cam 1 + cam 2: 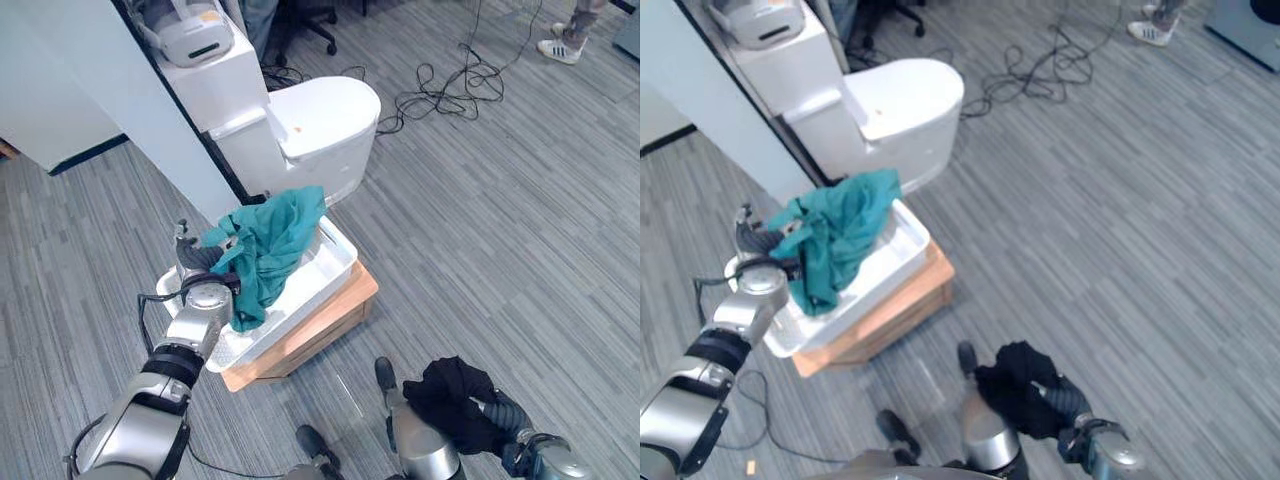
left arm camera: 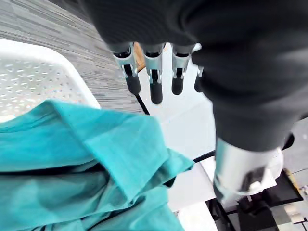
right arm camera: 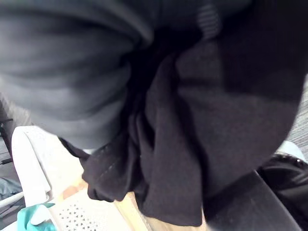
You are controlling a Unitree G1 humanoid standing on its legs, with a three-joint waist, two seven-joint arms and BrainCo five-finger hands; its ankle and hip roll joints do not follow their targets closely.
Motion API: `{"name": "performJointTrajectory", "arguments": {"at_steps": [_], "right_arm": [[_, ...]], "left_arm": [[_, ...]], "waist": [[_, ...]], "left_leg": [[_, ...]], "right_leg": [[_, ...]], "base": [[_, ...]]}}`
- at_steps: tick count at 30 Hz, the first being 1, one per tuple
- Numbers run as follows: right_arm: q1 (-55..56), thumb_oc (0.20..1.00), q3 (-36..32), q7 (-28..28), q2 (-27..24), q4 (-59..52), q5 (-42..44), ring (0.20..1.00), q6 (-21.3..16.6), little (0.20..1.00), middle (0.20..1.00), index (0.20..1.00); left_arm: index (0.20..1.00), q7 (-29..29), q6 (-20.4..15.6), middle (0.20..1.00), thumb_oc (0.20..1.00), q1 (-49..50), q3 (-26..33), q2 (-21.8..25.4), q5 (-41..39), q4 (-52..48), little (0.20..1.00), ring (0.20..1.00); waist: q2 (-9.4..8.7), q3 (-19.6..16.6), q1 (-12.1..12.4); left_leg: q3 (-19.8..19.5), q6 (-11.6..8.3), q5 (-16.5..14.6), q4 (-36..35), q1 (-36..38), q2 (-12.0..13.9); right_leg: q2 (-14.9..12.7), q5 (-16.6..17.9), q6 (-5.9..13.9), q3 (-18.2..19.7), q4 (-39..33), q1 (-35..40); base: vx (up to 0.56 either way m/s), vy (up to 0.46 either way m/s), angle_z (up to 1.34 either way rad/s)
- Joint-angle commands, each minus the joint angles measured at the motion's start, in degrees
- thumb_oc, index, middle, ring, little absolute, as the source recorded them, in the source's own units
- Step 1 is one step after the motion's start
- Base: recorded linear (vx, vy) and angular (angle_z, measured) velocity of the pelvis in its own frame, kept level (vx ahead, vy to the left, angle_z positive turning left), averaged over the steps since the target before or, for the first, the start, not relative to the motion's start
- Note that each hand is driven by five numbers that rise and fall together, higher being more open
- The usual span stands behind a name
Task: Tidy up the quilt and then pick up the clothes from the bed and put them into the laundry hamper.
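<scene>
Left hand is seen at the hamper's near rim, fingers straight and apart, nothing held; teal garment is draped in the hamper, one fold over the far rim. Right hand is seen well above the floor, apparently clenched on the black garment, fingers hidden. The black bundle should be carried over the hamper's middle before release, loose ends kept off the rim.

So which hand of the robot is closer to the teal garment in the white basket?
Left. The left hand is at the teal garment in the white basket; the right hand holds black clothing, apart from it.
</scene>
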Motion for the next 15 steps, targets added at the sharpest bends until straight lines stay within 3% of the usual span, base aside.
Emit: {"name": "performJointTrajectory", "arguments": {"at_steps": [1, 6, 8, 9, 12, 14, 15], "right_arm": [[2.64, 0.200, -0.14, 1.25, 0.71, -3.57, 0.59, 0.200, -3.26, 0.200, 0.200, 0.200], [3.12, 0.200, -0.47, 0.63, 1.25, -3.57, 0.36, 0.200, -3.63, 0.200, 0.200, 0.200], [4.37, 0.200, -3.61, -2.51, 2.82, -3.67, 0.35, 0.200, -5.37, 0.200, 0.200, 0.200], [4.91, 0.200, -7.42, -3.89, 3.28, -4.12, 0.08, 0.200, -7.83, 0.200, 0.200, 0.200], [3.83, 0.200, -11.89, -4.95, 2.98, -6.77, -0.42, 0.200, -9.47, 0.200, 0.200, 0.200], [2.51, 0.200, -13.82, -5.59, 2.52, -8.35, -0.62, 0.200, -10.45, 0.200, 0.200, 0.200], [-0.57, 0.200, -15.46, -7.09, 1.20, -9.60, 0.29, 0.200, -10.92, 0.200, 0.200, 0.200]], "left_arm": [[1.000, 0.31, -4.06, 1.000, 1.000, -0.60, 1.92, 4.17, 2.55, -2.03, 1.000, 1.000], [1.000, 0.22, -4.89, 1.000, 1.000, 0.41, 3.16, 4.31, 2.45, -4.85, 1.000, 1.000], [1.000, -1.10, -6.20, 1.000, 1.000, 8.52, 9.52, 4.70, 3.74, -15.45, 1.000, 1.000], [1.000, -0.96, -5.83, 1.000, 1.000, 18.25, 15.06, 3.14, 3.02, -22.38, 1.000, 1.000], [1.000, -3.79, -5.31, 1.000, 1.000, 30.13, 20.53, -0.33, 2.92, -24.06, 1.000, 1.000], [1.000, -5.09, -2.98, 1.000, 1.000, 34.50, 21.55, -2.15, 2.93, -22.98, 1.000, 1.000], [1.000, -7.25, -2.95, 1.000, 1.000, 39.36, 21.31, -4.53, 4.28, -19.05, 1.000, 1.000]], "waist": [[-0.76, -2.95, 0.81], [-0.58, -3.46, 1.37], [-0.16, -6.07, 4.43], [-0.30, -7.33, 6.92], [-0.55, -8.20, 9.81], [-0.81, -8.35, 11.24], [-1.21, -8.32, 13.25]], "left_leg": [[-1.99, -2.42, 0.07, 2.70, -4.59, 4.64], [-2.27, -2.39, 0.00, 2.60, -4.08, 4.49], [-4.10, -2.17, -0.21, 1.42, -2.01, 3.87], [-5.72, -1.96, -0.51, 0.57, -0.64, 3.48], [-7.97, -1.74, -1.02, 0.25, -0.07, 2.89], [-9.06, -1.68, -1.18, 0.18, 0.05, 2.61], [-10.41, -1.53, -1.33, 0.06, 0.15, 2.29]], "right_leg": [[-2.27, -10.14, 4.57, -0.30, 5.27, 0.24], [-2.45, -10.24, 4.54, -0.66, 4.96, 1.31], [-3.04, -10.53, 4.48, -2.57, 3.47, 5.05], [-3.27, -10.83, 4.27, -4.41, 2.18, 7.82], [-3.31, -11.09, 3.99, -5.98, 1.35, 9.63], [-3.26, -11.15, 3.83, -6.73, 1.07, 10.31], [-3.16, -11.19, 3.53, -7.82, 0.66, 11.17]], "base": [[0.06, 0.019, 0.02], [0.04, 0.012, 0.06], [0.16, 0.066, 0.00], [0.14, 0.086, 0.23], [0.04, 0.048, 0.47], [0.01, 0.030, 0.47], [0.00, 0.029, 0.47]]}}
